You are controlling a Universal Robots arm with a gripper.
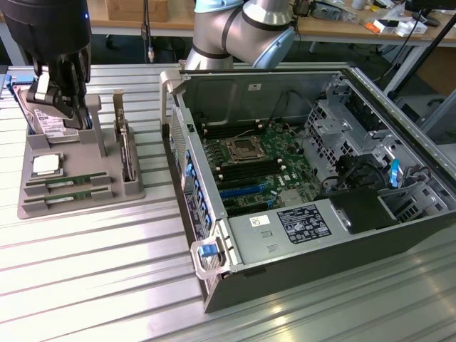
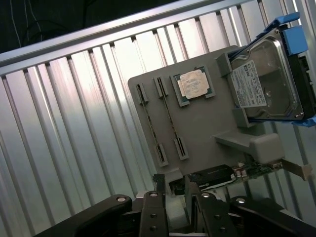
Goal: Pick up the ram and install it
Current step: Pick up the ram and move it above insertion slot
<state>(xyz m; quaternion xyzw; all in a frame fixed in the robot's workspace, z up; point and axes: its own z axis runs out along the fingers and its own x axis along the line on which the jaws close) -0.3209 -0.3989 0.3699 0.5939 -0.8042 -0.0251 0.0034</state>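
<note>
Two ram sticks (image 1: 66, 181) (image 1: 65, 194), green with white labels, lie on edge in slots at the front of a grey holder tray (image 1: 78, 167) on the exterior view's left. In the wrist view they appear as thin dark strips (image 2: 150, 121) (image 2: 171, 118). My gripper (image 1: 64, 107) (image 2: 174, 191) hangs above the back of the tray, near the hard drive, clear of both sticks. Its fingers (image 2: 159, 190) stand open with nothing between them. The open computer case (image 1: 313, 178) shows the motherboard with black and blue memory slots (image 1: 246, 189).
The tray also carries a square silver processor (image 1: 45, 165) (image 2: 193, 83), a hard drive in a blue frame (image 1: 46, 122) (image 2: 266, 79) and an upright graphics card (image 1: 125, 149) (image 2: 222, 175). The case wall (image 1: 178, 164) rises right beside the tray. Ribbed metal table (image 1: 92, 271) lies all around.
</note>
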